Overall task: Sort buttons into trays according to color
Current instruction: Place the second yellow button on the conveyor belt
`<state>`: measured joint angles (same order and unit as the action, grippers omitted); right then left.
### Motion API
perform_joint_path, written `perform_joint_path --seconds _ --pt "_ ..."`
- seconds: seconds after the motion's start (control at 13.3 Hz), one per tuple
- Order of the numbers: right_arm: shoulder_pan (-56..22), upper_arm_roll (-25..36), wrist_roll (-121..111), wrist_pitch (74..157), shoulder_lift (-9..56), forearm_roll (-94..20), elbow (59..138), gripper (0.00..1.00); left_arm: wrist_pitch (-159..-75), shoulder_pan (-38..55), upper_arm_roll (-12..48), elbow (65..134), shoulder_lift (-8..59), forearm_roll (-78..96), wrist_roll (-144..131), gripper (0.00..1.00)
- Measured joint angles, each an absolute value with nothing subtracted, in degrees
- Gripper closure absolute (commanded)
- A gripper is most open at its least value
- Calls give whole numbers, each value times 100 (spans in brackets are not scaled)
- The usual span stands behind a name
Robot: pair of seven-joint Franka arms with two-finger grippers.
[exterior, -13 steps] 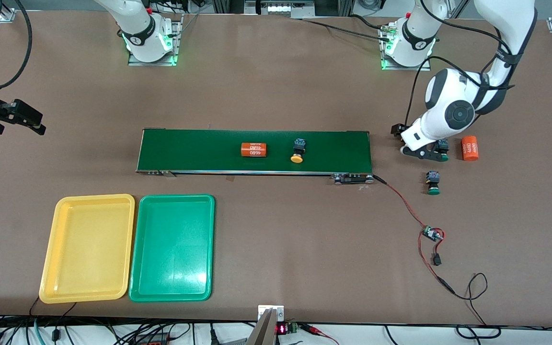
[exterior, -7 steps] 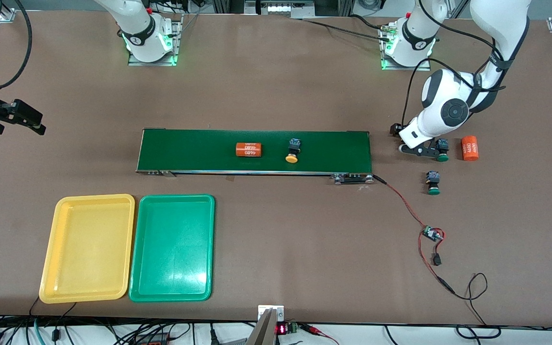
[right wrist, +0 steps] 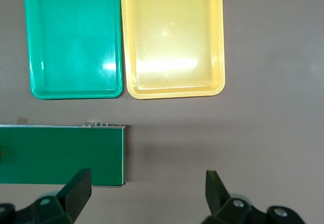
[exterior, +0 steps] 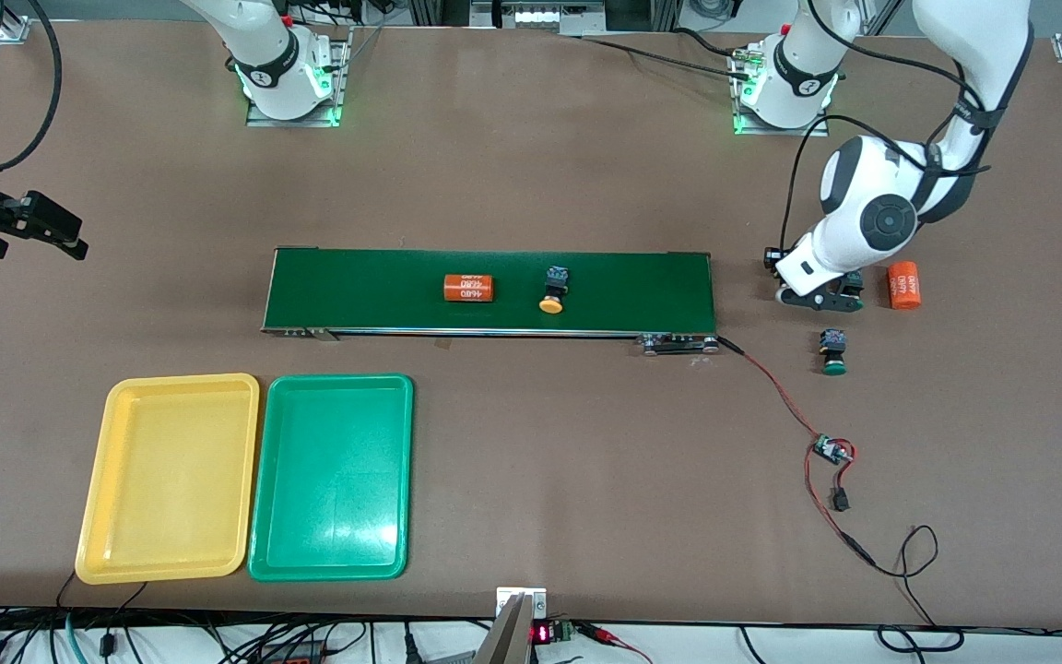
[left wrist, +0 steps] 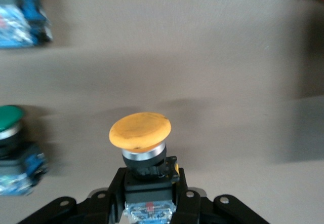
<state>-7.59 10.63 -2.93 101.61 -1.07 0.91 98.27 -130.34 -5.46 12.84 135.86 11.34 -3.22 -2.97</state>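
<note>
**Left gripper clamps a yellow-capped button**

The small push-button switch with a round yellow-orange cap (left wrist: 140, 133) now sits clamped in the left gripper (left wrist: 149, 183) at the left arm's end of the table, low over the tabletop. A second ago these fingers stood apart (so the grasp is fresh), which means the button looks ready to be lifted.

A green-capped button (exterior: 853, 293) lies just beside that gripper, and another (exterior: 832, 353) lies nearer the front camera.

On the long dark-green conveyor belt (exterior: 642, 286), a second yellow-capped button (exterior: 550, 290) and an orange numbered cylinder (exterior: 468, 288) have drifted toward the right arm's end.

The yellow plastic tray (exterior: 182, 380) and green plastic tray (exterior: 337, 379) hold nothing.

The right gripper (right wrist: 147, 188) waits, fingers apart, high above the table.
</note>
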Motion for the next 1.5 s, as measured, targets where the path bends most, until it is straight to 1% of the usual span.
perform_joint_path --seconds 0.23,0.38,0.53,0.68,0.9,0.98,1.05,1.13,1.2,1.5 --pt "-756 1063 -293 10161 -108 91 9827 0 -11854 -281 1302 12523 1049 -146 -306 82" --pt "-755 1063 -293 10161 -107 91 9827 0 -11571 12 1336 12078 1077 317 -410 82" --pt "-754 1063 -293 10161 -107 91 9827 0 -11564 261 1503 11838 1249 616 -687 82" --pt "-754 1063 -293 10161 -105 91 9828 0 -11735 466 1788 11613 1581 713 -1269 82" --pt "-753 1063 -293 10161 -105 91 9830 0 -12492 758 2176 11450 2141 713 -2185 80" --pt "-754 1063 -293 10162 -104 91 9830 0 -12661 840 2210 11436 2307 713 -2281 77" --pt "-753 1063 -293 10162 -104 91 9830 0 -12758 879 2220 11430 2445 713 -2324 60" --pt "-753 1063 -293 10164 -104 91 9830 0 -12804 887 2219 11424 2550 713 -2328 10" --pt "-753 1063 -293 10166 -104 91 9830 0 -12824 887 2219 11407 2613 713 -2329 0" --pt "-740 1063 -293 10178 -100 91 9830 0 -12804 858 2207 11254 2554 713 -2343 0"
